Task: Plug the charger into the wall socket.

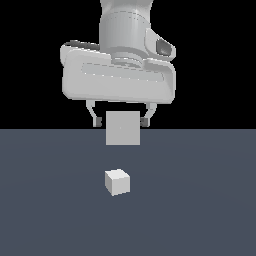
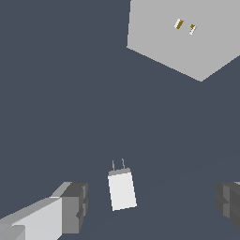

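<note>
The charger [image 1: 117, 181] is a small light-grey cube on the dark floor, in front of the wall socket [image 1: 122, 129], an upright flat grey square block. In the wrist view the charger [image 2: 122, 190] shows two thin prongs that point roughly toward the wall socket [image 2: 187, 42], which has two small slots in its face. My gripper [image 1: 121, 122] is open and empty, high above the floor. In the exterior view the socket covers the gap between its fingers. In the wrist view the gripper [image 2: 150, 206] has the charger between its fingers, nearer one finger [image 2: 70, 208], and well below them.
The dark blue-grey floor [image 1: 200, 200] stretches all around the two objects. Nothing else shows on it. The background behind is black.
</note>
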